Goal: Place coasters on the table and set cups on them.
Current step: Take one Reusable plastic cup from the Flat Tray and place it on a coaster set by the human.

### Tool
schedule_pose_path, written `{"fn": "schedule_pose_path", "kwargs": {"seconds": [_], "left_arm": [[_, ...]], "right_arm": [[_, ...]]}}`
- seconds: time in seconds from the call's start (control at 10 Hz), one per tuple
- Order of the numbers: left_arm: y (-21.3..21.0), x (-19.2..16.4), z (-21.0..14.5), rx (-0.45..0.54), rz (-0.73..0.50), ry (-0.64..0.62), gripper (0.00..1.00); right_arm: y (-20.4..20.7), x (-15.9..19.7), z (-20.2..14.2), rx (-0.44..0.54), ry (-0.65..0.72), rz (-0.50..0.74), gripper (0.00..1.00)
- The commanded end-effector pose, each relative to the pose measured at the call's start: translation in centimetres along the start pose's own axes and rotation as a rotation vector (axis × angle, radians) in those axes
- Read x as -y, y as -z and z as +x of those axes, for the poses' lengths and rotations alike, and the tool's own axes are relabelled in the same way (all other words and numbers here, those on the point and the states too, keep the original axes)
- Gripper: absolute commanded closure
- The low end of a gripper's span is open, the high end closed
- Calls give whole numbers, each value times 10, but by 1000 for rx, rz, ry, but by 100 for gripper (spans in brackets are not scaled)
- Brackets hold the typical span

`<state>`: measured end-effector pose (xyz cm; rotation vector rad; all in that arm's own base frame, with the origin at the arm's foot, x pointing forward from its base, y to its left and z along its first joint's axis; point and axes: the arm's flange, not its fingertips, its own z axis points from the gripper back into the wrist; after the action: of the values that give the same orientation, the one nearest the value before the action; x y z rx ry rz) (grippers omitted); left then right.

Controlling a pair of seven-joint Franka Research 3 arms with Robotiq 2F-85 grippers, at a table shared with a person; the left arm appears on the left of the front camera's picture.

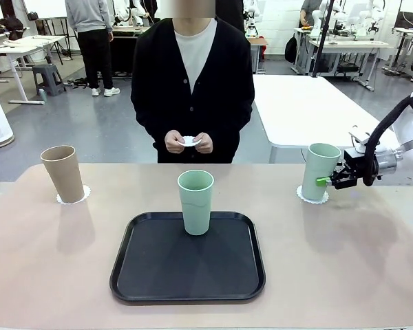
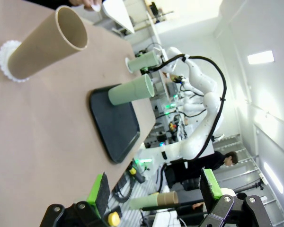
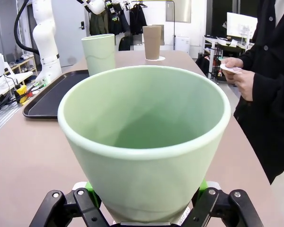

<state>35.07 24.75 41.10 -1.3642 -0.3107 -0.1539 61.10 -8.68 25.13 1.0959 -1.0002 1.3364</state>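
Right gripper (image 1: 325, 181) grips the matte mint-green tumbler (image 1: 319, 165), apparently to seat it on a scalloped white paper coaster (image 1: 310, 199); left gripper (image 2: 154, 187) stands open.

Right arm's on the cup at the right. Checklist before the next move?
1. Right mint-green cup upright on right doily: ok.
2. Right end effector released from that cup: not ok, shut on it.
3. Left end effector open, holding nothing: ok.
4. Tan-brown cup on left doily: ok.
5. Third doily down on the table: not ok, it is in the person's hands.
6. Middle mint-green cup upright on black tray: ok.
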Motion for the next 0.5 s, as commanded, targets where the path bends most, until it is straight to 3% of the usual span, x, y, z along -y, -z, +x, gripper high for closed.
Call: {"fn": "schedule_pose_path", "kwargs": {"seconds": [0.0, 0.4], "left_arm": [[-1, 2, 0, 6, 3, 5, 0], [-1, 2, 0, 6, 3, 5, 0]], "right_arm": [[-3, 10, 2, -4, 27, 0, 15], [-4, 11, -1, -14, 49, 8, 15]]}}
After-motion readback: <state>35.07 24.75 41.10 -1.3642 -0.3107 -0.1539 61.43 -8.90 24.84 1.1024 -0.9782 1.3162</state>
